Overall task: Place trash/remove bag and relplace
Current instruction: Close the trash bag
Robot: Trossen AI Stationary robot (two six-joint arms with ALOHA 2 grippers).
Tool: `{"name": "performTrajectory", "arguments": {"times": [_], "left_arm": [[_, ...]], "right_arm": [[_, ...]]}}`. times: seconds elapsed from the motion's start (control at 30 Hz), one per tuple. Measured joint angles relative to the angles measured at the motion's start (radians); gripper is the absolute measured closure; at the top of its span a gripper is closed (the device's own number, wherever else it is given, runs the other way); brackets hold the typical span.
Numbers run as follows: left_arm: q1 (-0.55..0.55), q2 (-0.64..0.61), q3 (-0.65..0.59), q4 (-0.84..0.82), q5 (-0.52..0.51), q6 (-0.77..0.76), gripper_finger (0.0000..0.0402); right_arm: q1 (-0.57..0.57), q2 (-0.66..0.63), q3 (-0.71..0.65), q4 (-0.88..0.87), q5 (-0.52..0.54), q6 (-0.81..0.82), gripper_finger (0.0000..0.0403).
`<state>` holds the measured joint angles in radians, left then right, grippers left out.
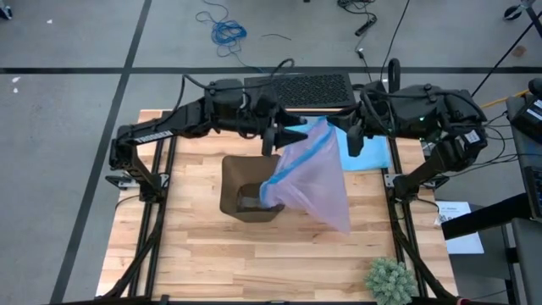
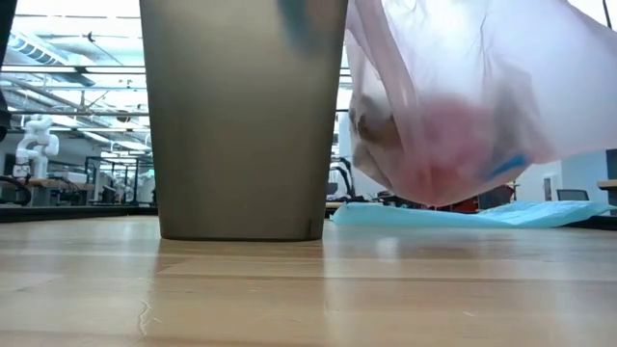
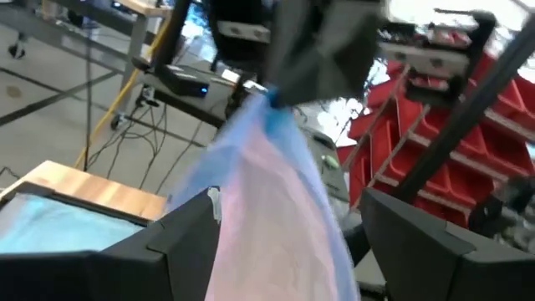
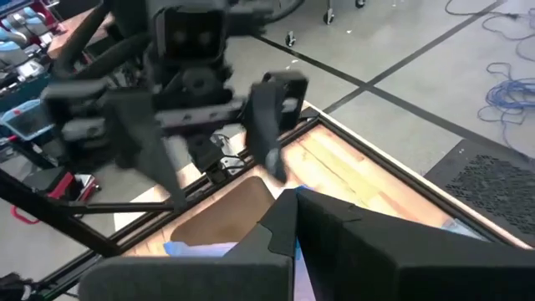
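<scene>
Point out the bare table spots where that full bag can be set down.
Free: the bare wood of the table left of and in front of the bin, up to the plant at the front right corner. Crowded: the back, where both arms hold the bag above the light blue bag.

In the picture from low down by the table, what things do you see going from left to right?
Brown bin → pink bag hanging with trash inside → flat blue bag lying on the table behind.
</scene>
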<state>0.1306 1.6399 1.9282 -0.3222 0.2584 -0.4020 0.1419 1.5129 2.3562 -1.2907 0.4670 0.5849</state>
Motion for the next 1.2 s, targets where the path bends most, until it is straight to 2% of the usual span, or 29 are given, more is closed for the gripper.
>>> {"name": "performTrajectory", "arguments": {"times": [0.2,0.37,0.5,0.87,1.03,1.2], "left_arm": [[-0.029,0.015,0.0,-0.003,-0.031,0.097,0.0124],[-0.033,0.023,0.0,-0.002,-0.034,0.094,0.0125],[-0.033,0.03,0.0,-0.001,-0.098,0.064,0.0125],[-0.036,0.033,-0.001,-0.033,-0.139,0.042,0.0125],[-0.035,0.033,-0.001,-0.031,-0.136,0.045,0.0125],[-0.042,0.033,-0.001,-0.028,-0.078,0.068,0.0125]], "right_arm": [[-0.006,0.01,0.0,0.035,-0.021,-0.03,0.0403],[-0.006,0.013,0.0,0.038,-0.022,-0.033,0.0403],[-0.006,0.015,0.0,0.04,-0.022,-0.038,0.0403],[-0.006,0.019,0.0,0.05,-0.022,-0.059,0.0403],[-0.006,0.02,0.0,0.05,-0.022,-0.058,0.0403],[-0.005,0.02,0.0,0.082,-0.016,-0.084,0.0403]]}}
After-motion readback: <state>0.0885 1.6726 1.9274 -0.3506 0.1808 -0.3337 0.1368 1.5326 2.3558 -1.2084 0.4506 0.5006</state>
